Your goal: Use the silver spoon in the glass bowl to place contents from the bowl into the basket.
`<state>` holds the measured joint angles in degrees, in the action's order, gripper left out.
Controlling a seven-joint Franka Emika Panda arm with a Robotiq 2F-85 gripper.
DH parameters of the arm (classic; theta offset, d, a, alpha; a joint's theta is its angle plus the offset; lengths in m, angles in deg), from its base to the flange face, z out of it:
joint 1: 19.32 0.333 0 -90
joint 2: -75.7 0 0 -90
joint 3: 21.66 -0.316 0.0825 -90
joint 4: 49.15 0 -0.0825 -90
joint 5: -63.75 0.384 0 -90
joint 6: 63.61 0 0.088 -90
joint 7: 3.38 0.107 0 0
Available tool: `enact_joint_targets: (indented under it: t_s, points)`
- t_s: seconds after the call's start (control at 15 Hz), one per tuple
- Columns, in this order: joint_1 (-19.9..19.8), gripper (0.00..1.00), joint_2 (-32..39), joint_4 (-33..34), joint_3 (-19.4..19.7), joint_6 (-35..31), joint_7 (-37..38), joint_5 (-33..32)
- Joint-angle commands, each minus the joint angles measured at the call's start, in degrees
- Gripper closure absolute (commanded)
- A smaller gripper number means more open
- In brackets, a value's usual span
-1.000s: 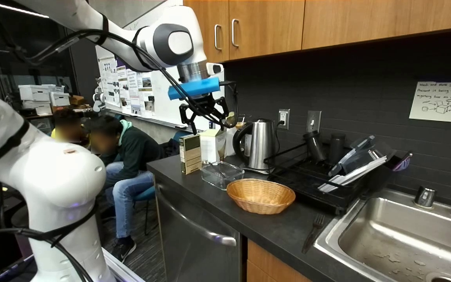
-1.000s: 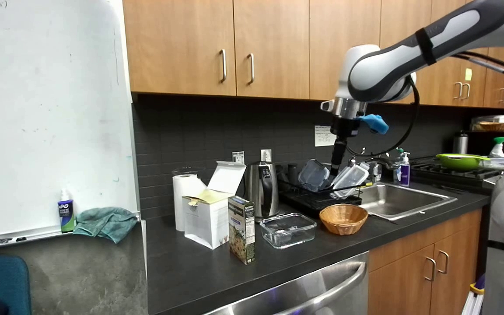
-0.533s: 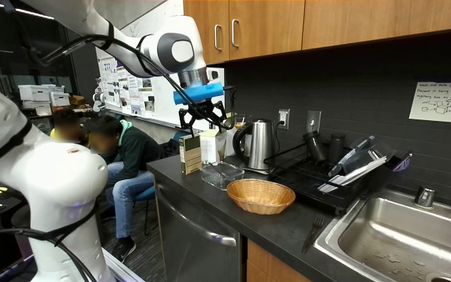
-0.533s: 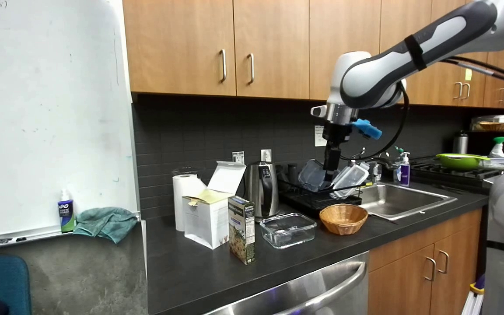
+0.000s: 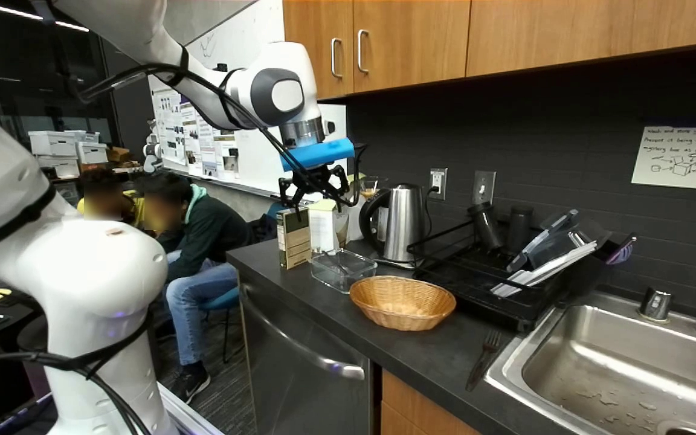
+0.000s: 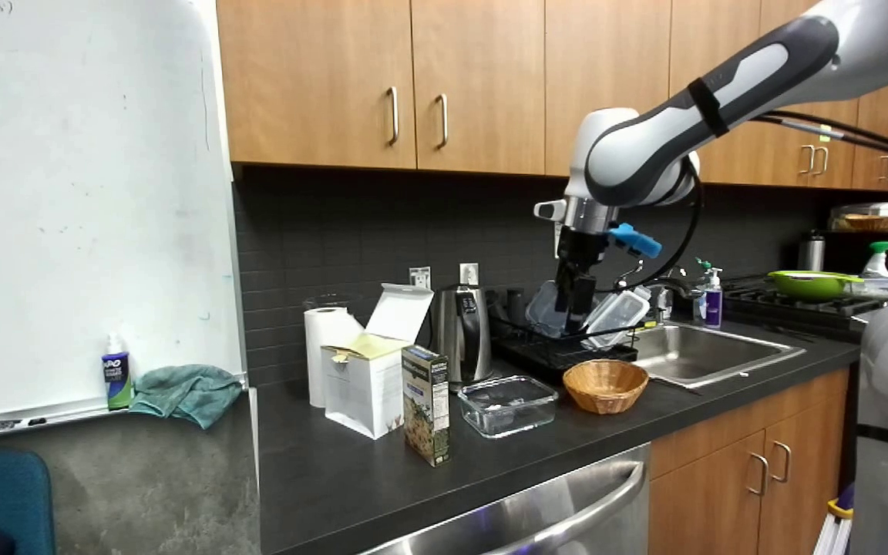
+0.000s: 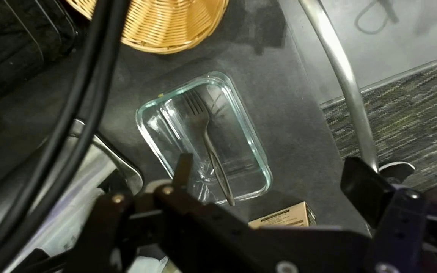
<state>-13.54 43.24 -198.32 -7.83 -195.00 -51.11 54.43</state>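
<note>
The glass bowl point(image 7: 247, 117) is a clear rectangular dish on the dark counter, seen from above in the wrist view. Inside lies a silver-grey fork point(image 7: 216, 163), tines at the far end and handle tip resting over the near rim. No other contents can be made out, and the silver spoon is this same fork. Above and short of the dish hangs my gripper point(image 7: 269, 167), jaws wide apart with nothing between them. In both exterior views it stays high over the counter point(image 5: 318, 204). The tan woven basket point(image 5: 402, 317) sits beside the dish, toward the sink.
A food carton point(image 6: 425, 405) stands close to the dish, with an open white box point(image 6: 363, 397) behind it. The steel kettle point(image 5: 405, 223) and black dish rack point(image 5: 469, 284) line the back. Another fork point(image 5: 484, 359) lies by the sink point(image 5: 602, 368).
The arm has come down, with my gripper lower in both exterior views and shifted toward the kettle and glass bowl. Its jaws stay open. The things on the counter have not moved.
</note>
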Motion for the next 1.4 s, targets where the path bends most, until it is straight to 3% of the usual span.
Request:
enact_joint_targets:
  t_s: [0.0, 0.4, 1.33]
  points:
    - [0.7, 0.0, 3.2, 1.2, 0.3, -2.5, -5.6, 2.5]
    - [1.2, 0.0, 6.2, 1.1, 0.0, -4.8, -12.7, 6.1]
    - [-0.6, 0.0, 12.9, 2.5, 0.4, -9.3, -25.8, 7.0]
